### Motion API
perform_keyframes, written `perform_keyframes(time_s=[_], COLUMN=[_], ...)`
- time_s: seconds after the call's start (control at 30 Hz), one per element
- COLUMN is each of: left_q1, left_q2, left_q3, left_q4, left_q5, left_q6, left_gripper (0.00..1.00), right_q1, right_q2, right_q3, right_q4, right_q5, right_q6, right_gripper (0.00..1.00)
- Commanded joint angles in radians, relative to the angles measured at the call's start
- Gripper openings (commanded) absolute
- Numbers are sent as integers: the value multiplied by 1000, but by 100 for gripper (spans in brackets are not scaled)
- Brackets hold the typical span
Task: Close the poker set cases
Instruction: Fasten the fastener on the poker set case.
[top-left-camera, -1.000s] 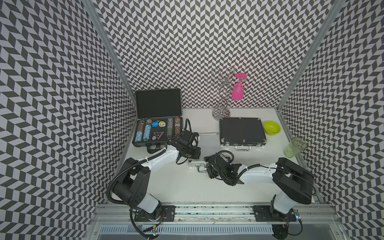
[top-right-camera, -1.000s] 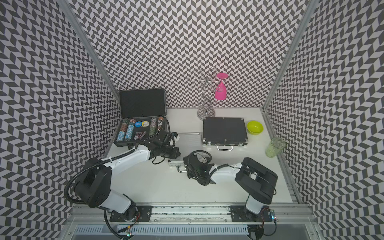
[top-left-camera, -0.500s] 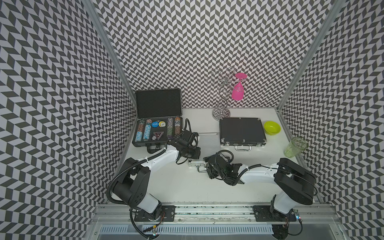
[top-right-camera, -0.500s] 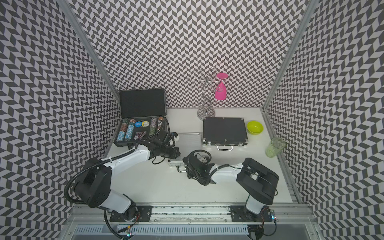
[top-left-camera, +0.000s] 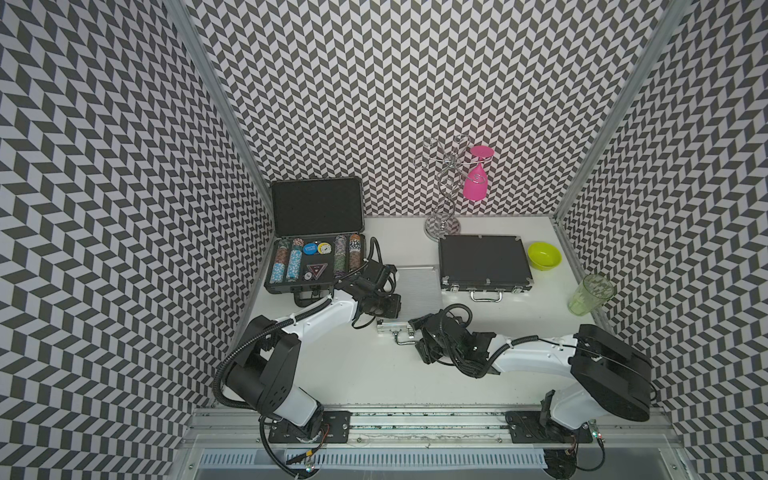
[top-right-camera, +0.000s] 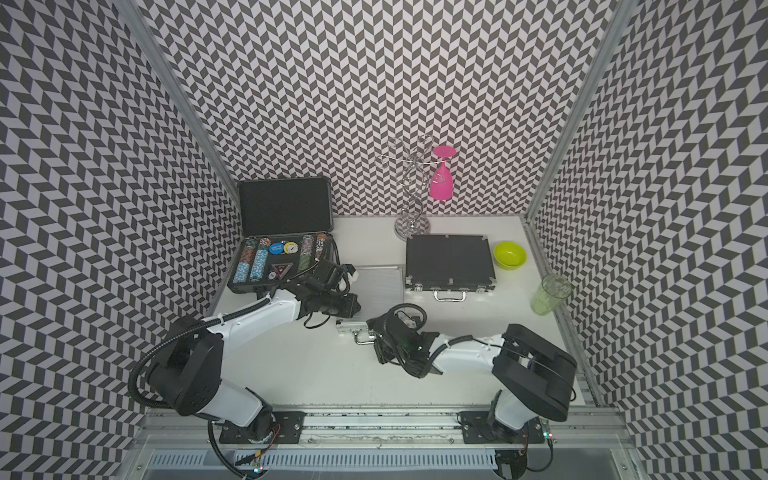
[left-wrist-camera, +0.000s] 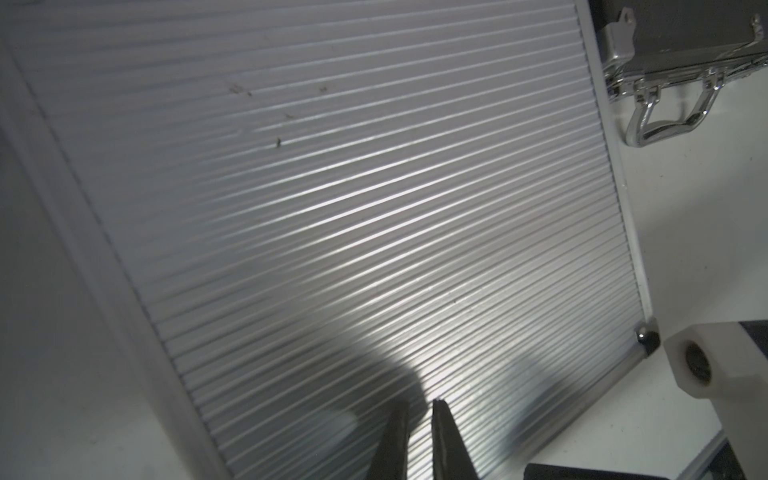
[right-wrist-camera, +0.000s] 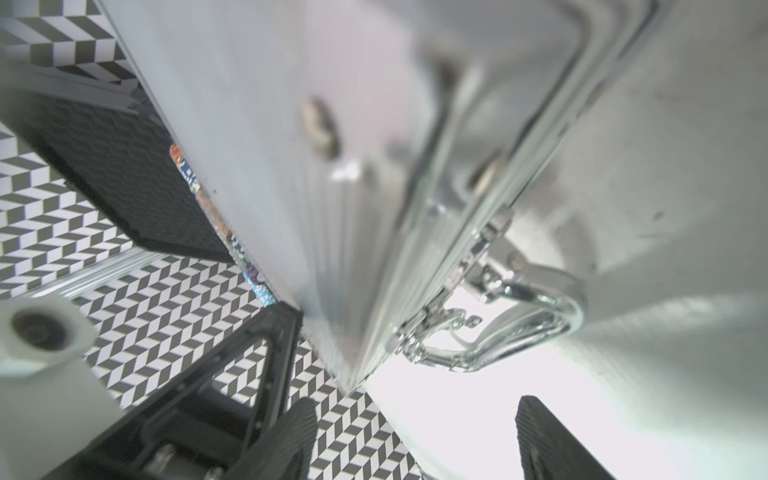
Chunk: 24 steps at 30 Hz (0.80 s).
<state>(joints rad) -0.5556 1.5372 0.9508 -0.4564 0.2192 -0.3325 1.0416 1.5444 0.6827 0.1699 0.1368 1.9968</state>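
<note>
The silver ribbed case (top-left-camera: 417, 286) (top-right-camera: 380, 284) lies mid-table with its lid down. My left gripper (top-left-camera: 392, 306) (left-wrist-camera: 417, 405) is slightly open, and its tips rest on that lid (left-wrist-camera: 353, 208) near the front edge. My right gripper (top-left-camera: 415, 345) (right-wrist-camera: 415, 436) stands open at the case's front side, just short of the chrome handle (right-wrist-camera: 519, 332), holding nothing. An open black case (top-left-camera: 318, 208) (top-right-camera: 284, 208) with rows of chips stands at the back left, its lid upright. A closed black case (top-left-camera: 484, 262) (top-right-camera: 449, 259) lies at the back right.
A wire glass rack (top-left-camera: 444, 199) holding a pink glass (top-left-camera: 476, 185) stands at the back wall. A green bowl (top-left-camera: 543, 254) sits beside the closed black case, and a green tumbler (top-left-camera: 590, 293) stands by the right wall. Patterned walls close in three sides.
</note>
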Motion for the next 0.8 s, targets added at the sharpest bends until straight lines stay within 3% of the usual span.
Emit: perform_keyframes(time_s=[0.0,0.2,0.77], left_q1=[-1,-3,0], left_q2=[35,34,26], left_q3=[-35,-38,-33], left_q4=[-113,-116,-129], left_q5=[-25,-31,-44], left_q6=[-13,-12,0], left_gripper=[16,16,16], right_q1=[4,3,-3], right_q2=[-5,53,127], right_q3=[17,74,48], right_q4=[37,47,52], right_q5=[-10,-2,26], right_q6=[2,14,60], right_gripper=[77,77,77])
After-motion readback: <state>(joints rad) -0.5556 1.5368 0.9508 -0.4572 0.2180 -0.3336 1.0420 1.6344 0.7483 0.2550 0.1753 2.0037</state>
